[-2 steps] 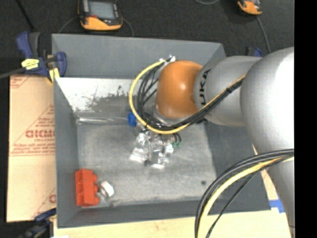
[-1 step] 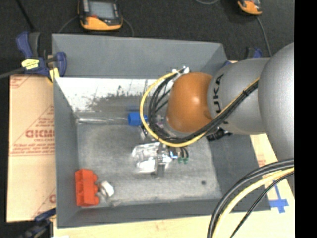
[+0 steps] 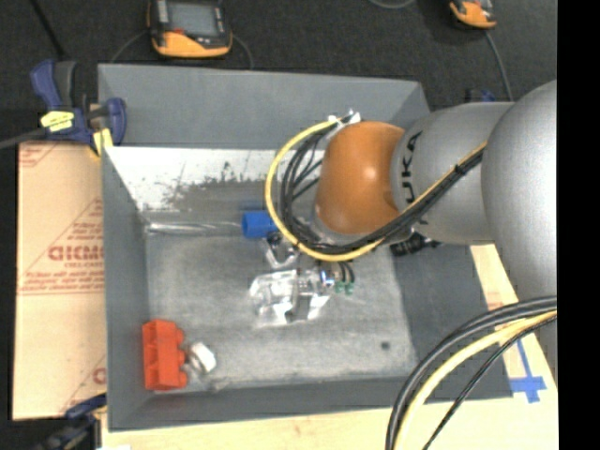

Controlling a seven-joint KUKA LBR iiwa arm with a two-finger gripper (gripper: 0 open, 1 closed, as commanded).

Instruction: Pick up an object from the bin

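Grey metal bin (image 3: 131, 251), floor mostly bare. Arm (image 3: 487, 186) reaches in from the right, with its orange wrist cover (image 3: 361, 176) above the bin's middle. Pincer (image 3: 298, 298) sits low at mid-floor, right at a crumpled clear thing (image 3: 270, 296). It is shiny and could be wrapper or foil; we can't say which. Open or closed, we cannot tell: wrist and glare mask it. We can't confirm a grip either. Touching or just beside is as far as we go.

Other items:
- Red block (image 3: 161, 352) in the near left corner.
- Blue block (image 3: 255, 223) just far-left of the pincer, at the foot of the far wall.
- Small white round piece (image 3: 201, 356) touching the red block's right side.
- Tiny green bit (image 3: 346, 287) just right of the pincer.

Our read: this is the grasp step, on the crumpled clear thing. To do it well:
- Come straight down and bite the bulk of the crumple, not a loose edge. Thin film likely slips or tears.
- Stay clear of the blue block.
- Lift straight up and check the thing comes along before swinging out.
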